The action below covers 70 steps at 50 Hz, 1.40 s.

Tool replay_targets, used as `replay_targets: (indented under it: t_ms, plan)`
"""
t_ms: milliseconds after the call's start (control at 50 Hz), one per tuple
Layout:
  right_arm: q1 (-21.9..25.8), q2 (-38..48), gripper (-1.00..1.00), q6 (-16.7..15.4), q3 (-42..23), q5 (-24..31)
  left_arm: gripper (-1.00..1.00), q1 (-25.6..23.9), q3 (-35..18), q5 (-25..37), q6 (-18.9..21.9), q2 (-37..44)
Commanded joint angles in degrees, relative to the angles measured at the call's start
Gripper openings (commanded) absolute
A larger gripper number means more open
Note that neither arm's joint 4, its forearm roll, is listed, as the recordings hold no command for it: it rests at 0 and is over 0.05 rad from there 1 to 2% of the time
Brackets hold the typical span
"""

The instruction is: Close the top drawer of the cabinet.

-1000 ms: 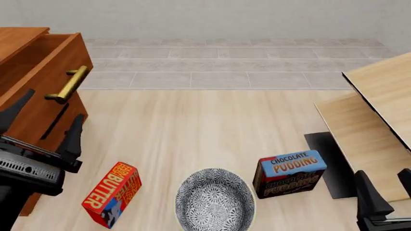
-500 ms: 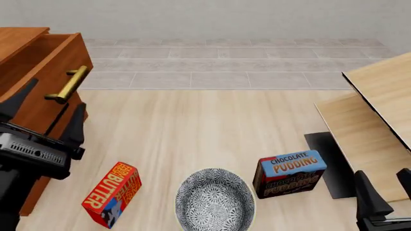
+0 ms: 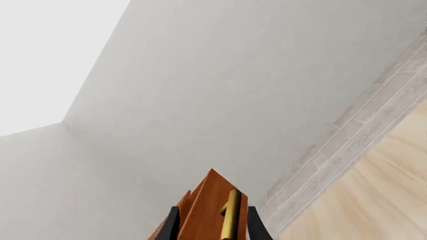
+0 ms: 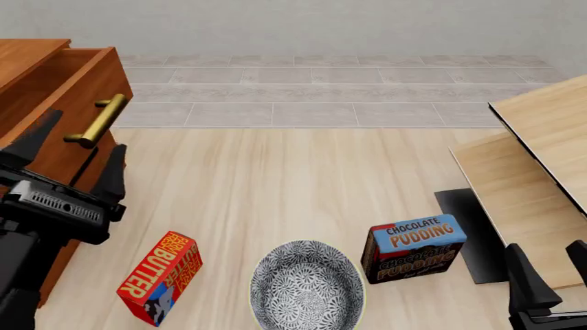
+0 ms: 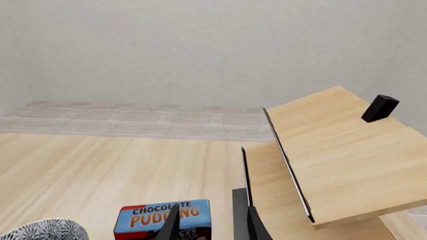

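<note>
The top drawer [image 4: 69,110] stood pulled out from the cabinet [image 4: 27,58] at the far left of the front view, its reddish-brown front carrying one brass bar handle [image 4: 96,120]. The left gripper [image 4: 73,155] sat directly in front of that drawer front, its two dark fingers spread apart and holding nothing. One fingertip lay over the wood to the left of the handle and the other just below and right of the handle's lower end; whether either touched the wood could not be told. In the left wrist view the drawer front [image 3: 210,210] and handle [image 3: 231,215] appeared between the two fingertips, close to the camera.

The left arm rose from the lower left corner of the front view and tilted forward toward the cabinet. The right gripper [image 4: 550,275] sat low at the bottom right corner, only partly in view; its fingers were parted with nothing between them.

On the table [image 4: 275,179] lay one butter box [image 4: 161,277], one patterned bowl [image 4: 307,285] and one chocolate pudding box [image 4: 413,249], well apart from the cabinet. A single piece of pale wooden furniture [image 4: 541,158] stood at the right. In the right wrist view the pudding box [image 5: 163,220] lay just ahead of the fingertips.
</note>
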Motion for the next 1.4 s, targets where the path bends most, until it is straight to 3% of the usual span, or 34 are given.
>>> replay_targets:
  t_ms: [20, 680, 1400]
  plan:
    - [0.05, 0.0, 1.0, -0.04, -0.01, -0.04, 1.0, 0.71, 0.33, -2.06, 0.26, 2.68]
    - [0.13, 0.0, 1.0, 0.21, -0.05, -0.14, 1.0, 3.01, 2.75, -11.67, 3.79, 11.44]
    - [0.71, 0.0, 1.0, 0.66, -0.17, 0.01, 1.0, 6.93, 2.55, -12.54, 5.6, 13.36]
